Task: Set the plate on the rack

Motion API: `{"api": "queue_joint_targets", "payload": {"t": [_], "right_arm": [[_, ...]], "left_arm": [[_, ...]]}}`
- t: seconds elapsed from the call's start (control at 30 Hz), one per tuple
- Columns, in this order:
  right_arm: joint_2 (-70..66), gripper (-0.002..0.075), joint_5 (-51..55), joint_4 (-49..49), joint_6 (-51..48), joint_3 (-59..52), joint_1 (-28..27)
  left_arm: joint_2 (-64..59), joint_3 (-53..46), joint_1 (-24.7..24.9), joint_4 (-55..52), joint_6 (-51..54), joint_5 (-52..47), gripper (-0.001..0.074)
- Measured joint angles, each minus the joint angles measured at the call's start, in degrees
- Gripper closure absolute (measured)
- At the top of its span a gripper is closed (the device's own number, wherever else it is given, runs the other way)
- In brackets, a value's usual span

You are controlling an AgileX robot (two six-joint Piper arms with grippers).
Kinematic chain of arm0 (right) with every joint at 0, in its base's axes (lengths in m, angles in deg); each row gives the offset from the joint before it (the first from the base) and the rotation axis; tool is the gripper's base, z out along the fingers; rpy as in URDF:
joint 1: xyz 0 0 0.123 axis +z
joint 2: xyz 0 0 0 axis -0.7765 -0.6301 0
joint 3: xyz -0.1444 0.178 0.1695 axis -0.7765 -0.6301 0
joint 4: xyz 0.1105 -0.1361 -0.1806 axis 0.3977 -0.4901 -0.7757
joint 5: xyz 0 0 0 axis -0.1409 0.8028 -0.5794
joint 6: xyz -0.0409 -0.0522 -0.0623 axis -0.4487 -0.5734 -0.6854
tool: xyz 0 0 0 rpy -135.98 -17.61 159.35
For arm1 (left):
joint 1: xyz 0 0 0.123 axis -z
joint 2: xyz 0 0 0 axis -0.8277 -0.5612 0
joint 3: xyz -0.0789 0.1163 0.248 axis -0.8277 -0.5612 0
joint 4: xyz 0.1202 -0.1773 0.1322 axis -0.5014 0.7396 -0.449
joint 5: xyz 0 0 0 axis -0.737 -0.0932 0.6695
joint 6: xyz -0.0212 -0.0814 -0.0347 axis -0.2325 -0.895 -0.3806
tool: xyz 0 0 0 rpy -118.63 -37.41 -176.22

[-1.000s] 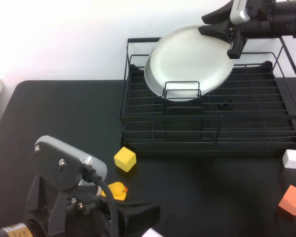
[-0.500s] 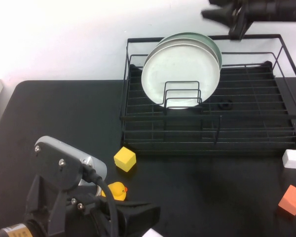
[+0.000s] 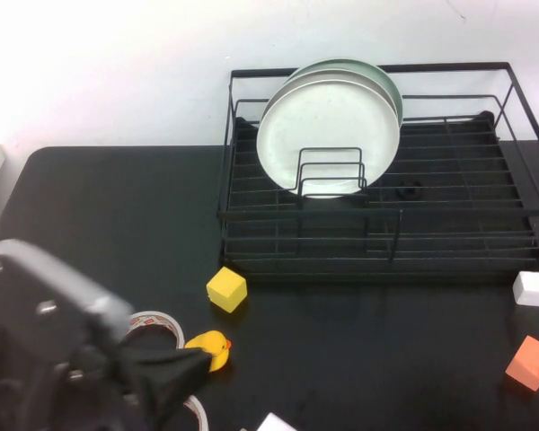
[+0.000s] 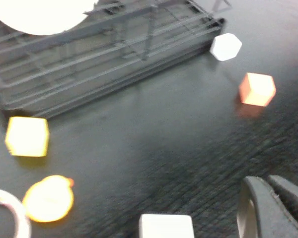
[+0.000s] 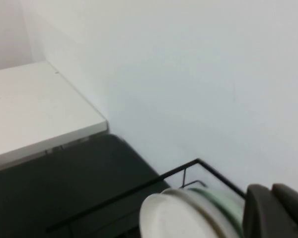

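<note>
The glossy white plate point(image 3: 328, 126) stands upright in the black wire rack point(image 3: 449, 242), leaning at the front of a stack with a greyer plate and a mint-green plate point(image 3: 382, 74) behind it. No gripper touches it. My right gripper point(image 5: 270, 188) is out of the high view; its wrist view shows its shut fingers just above the plates' top edges point(image 5: 174, 218) and the rack's rail point(image 5: 188, 166). My left gripper point(image 3: 175, 382) is up over the near left of the table, shut and empty point(image 4: 268, 181), far from the rack point(image 4: 89, 59).
On the black table lie a yellow cube point(image 3: 226, 289), a yellow duck point(image 3: 211, 346), two tape rolls point(image 3: 157, 325), a white block point(image 3: 534, 288), an orange block point(image 3: 531, 363) and another white block point(image 3: 277, 423) at the near edge. A small black piece point(image 3: 410, 189) lies in the rack.
The right gripper let go of the plate, which settled upright in the rack, then rose out of the high view. The left arm has shifted to the left.
</note>
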Motion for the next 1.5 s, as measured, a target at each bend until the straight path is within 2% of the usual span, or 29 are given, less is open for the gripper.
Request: {"api": "queue_joint_targets", "payload": {"t": [0.2,0.37,0.53,0.8,1.07,1.2,1.5], "right_arm": [[17.19,0.0713,-2.52,1.79,-8.45,-18.08,-1.65],[31.01,0.0713,-3.04,4.3,-10.78,-30.12,-1.65],[44.93,0.0713,-6.74,4.74,-11.12,-41.68,-1.65],[72.1,0.0713,-14.82,5.98,-11.35,-57.22,-1.65],[87.53,0.0713,-18.34,6.39,-7.75,-63.42,-1.65],[88.19,0.0713,-17.28,5.95,-3.57,-63.75,-1.65],[88.19,0.0713,-15.23,0.42,-2.16,-63.87,-1.65]], "left_arm": [[8.06,-6.09,0.0,-11.43,-12.13,-0.28,0.0736],[15.52,-11.12,0.0,-18.63,-19.63,-0.05,0.0736],[22.35,-14.01,0.0,-22.63,-21.25,-1.5,0.0736],[25.51,-14.4,0.0,-25.32,-21.51,-12.61,0.0736],[25.63,-14.4,0.0,-25.32,-21.51,-16.07,0.0736],[25.63,-14.4,0.0,-25.32,-21.6,-16.25,0.0736],[25.63,-14.4,0.0,-25.22,-22.32,-16.48,0.0736]]}}
